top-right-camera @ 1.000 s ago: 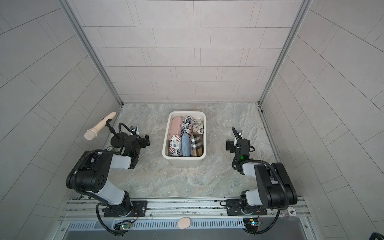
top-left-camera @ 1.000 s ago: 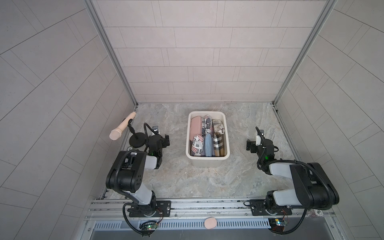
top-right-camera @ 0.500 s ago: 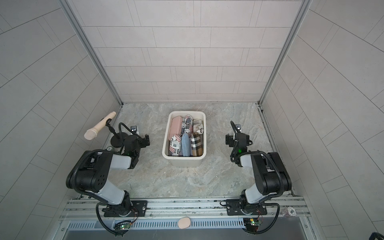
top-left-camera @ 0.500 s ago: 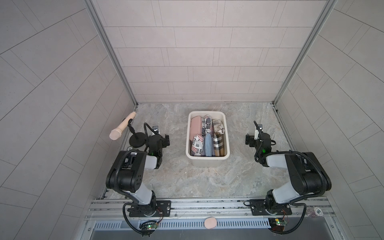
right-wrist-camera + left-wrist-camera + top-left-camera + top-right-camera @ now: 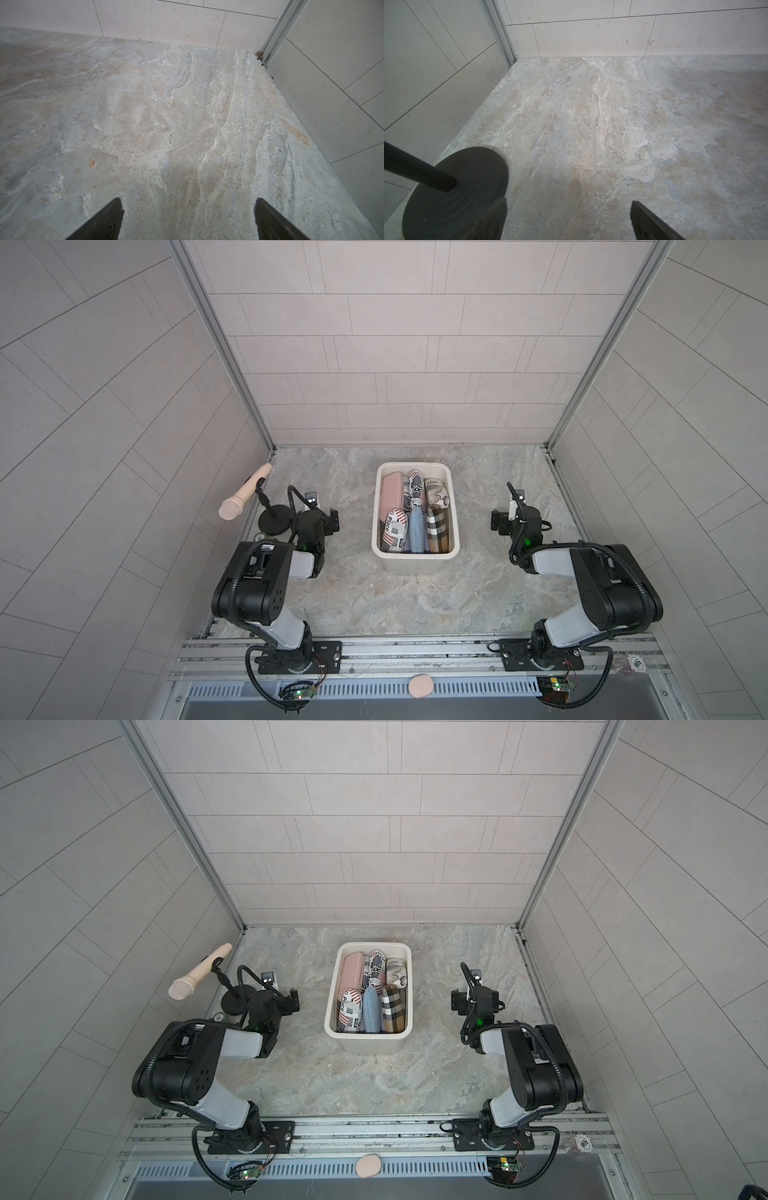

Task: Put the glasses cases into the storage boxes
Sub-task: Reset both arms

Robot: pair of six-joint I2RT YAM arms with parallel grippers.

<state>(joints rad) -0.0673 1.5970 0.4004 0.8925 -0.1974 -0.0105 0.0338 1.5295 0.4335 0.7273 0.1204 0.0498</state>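
Enclosure inventory, as I see it on my remote feed; both top views agree.

1. Back wall (image 5: 395, 364): pale beige tiles in offset courses, upper centre of frame.
2. Left side wall (image 5: 83, 448) and right side wall (image 5: 685, 448): same tile, with joints running diagonally, filling the frame's left and right.
3. Two aluminium corner posts (image 5: 222, 344) (image 5: 604, 344), slanting in from the upper corners down to the floor.
4. Floor (image 5: 415, 605): grey-beige veined stone-look slab, centre to lower centre. I see the veining close up in the right wrist view (image 5: 187, 104).
5. Slotted aluminium rails (image 5: 415, 649) across the lower frame, with a louvred grille (image 5: 478, 688) beneath them.
6. Beige microphone (image 5: 245, 497) on a black round-based stand (image 5: 274, 520), left of centre by the wall.
7. Light: soft and even.
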